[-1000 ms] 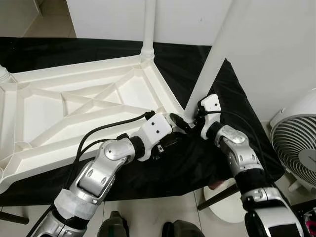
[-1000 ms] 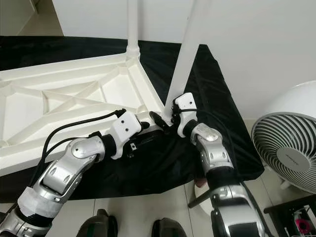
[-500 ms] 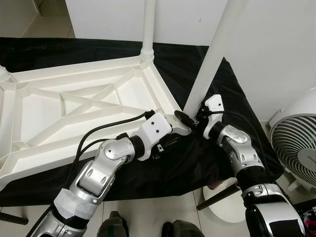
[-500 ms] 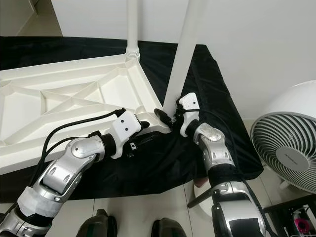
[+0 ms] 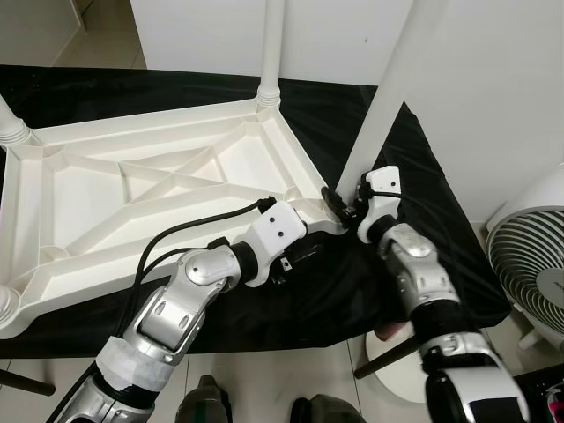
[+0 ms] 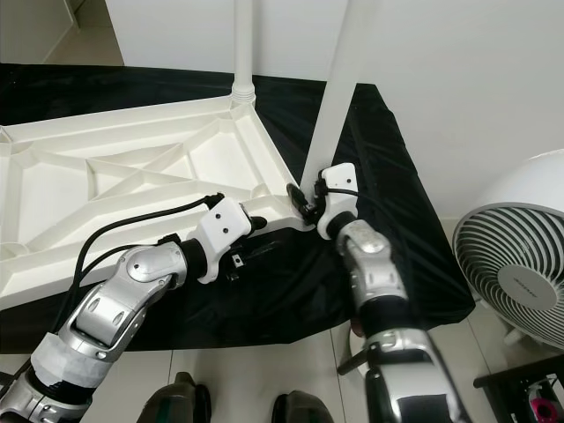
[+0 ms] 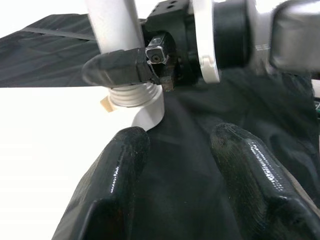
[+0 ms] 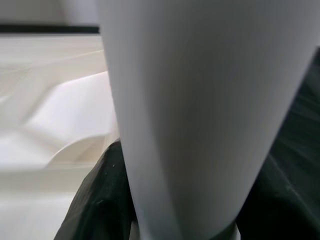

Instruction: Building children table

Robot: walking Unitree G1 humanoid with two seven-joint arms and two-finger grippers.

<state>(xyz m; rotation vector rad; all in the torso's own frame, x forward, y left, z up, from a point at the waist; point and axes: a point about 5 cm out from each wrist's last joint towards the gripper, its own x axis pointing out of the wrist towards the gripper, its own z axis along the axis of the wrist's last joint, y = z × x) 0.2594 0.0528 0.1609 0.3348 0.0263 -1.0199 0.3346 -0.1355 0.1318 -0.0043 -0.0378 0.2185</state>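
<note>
Your right hand (image 5: 345,204) grips the white leg (image 5: 388,101) at its base, at the upturned table's (image 5: 132,189) near corner (on black cloth (image 5: 414,176)). Your left hand (image 7: 177,145) waits beside, fingers parted.

The left end effector (image 7: 180,165) reaches forward from a bent silver arm, its two long black fingers (image 7: 122,160) spread apart with nothing between them, pads pressed low. A black cable loops back along its forearm. The right end effector (image 5: 342,204) sits just ahead of the left one, its silver forearm angled inward, its black fingers (image 7: 117,67) clamped around the base of a white cylindrical plastic leg (image 5: 388,97).
</note>
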